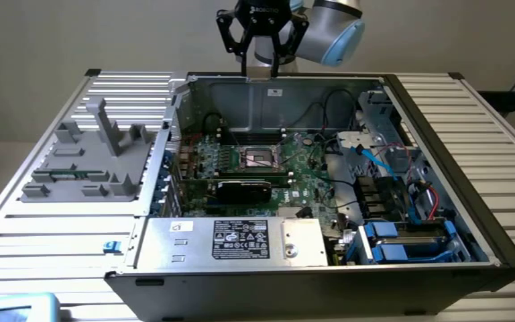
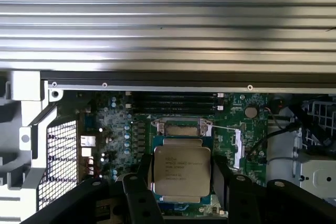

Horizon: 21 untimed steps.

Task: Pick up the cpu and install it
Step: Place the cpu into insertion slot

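Exterior view: hanging level with the top edge of the far wall of the open computer case (image 1: 316, 94), the gripper (image 1: 260, 70) clenched on the cpu (image 1: 259, 74), a small pale plate at the fingertips; well below, inside the case, a green motherboard (image 1: 310, 173) with a metal-framed socket (image 1: 259, 157) near its middle; nearer the camera, a black card (image 1: 244, 190), then a silver box (image 1: 172, 245) with a white label; at the exterior view's left, a grey moulded tray (image 1: 88, 161) on the slatted table (image 1: 472, 134). Wrist view: grasped by two opposite edges between the dark fingers (image 2: 139, 203), the cpu (image 2: 181, 169) lying level, its shiny metal top with printed lines towards the camera; beyond it and apart from it, the socket (image 2: 181, 128) on the motherboard (image 2: 115, 124), partly hidden by the chip; past the case wall, the ribs of the slatted table (image 2: 157, 24).
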{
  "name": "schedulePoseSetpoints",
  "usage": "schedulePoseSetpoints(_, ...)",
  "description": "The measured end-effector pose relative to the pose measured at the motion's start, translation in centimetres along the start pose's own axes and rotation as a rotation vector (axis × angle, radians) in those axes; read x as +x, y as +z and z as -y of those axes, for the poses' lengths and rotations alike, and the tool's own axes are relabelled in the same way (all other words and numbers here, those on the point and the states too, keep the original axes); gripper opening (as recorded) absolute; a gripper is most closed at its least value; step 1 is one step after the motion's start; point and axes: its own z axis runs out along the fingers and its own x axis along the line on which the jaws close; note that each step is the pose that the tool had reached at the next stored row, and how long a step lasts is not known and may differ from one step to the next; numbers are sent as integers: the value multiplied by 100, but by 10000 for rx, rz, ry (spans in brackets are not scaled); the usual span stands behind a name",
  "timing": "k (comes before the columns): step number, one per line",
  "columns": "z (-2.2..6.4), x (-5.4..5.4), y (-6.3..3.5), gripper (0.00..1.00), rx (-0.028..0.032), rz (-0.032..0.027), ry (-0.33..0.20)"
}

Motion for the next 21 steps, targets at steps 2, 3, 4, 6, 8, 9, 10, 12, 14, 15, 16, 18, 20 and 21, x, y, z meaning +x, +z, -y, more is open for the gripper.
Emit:
schedulePoseSetpoints(2,0,1,0,55,-10,16,265)
schedulePoseSetpoints(3,0,0,0,55,-14,22,397)
schedulePoseSetpoints(4,0,0,0,55,-18,29,535)
schedulePoseSetpoints(6,0,0,0,55,-27,42,818)
schedulePoseSetpoints(8,0,0,0,55,-36,55,1115)
schedulePoseSetpoints(9,0,0,0,55,-40,60,1259)
schedulePoseSetpoints(10,0,1,1,55,-45,66,1408)
schedulePoseSetpoints(12,0,0,1,55,-53,77,1698)
schedulePoseSetpoints(14,0,0,1,55,-63,89,2001)
schedulePoseSetpoints(15,0,1,2,55,-68,95,2169)
schedulePoseSetpoints(16,0,0,2,55,-72,101,2326)
schedulePoseSetpoints(18,0,0,2,55,-81,112,2626)
schedulePoseSetpoints(20,0,0,3,55,-91,125,2953)
schedulePoseSetpoints(21,0,1,4,55,-95,130,3110)
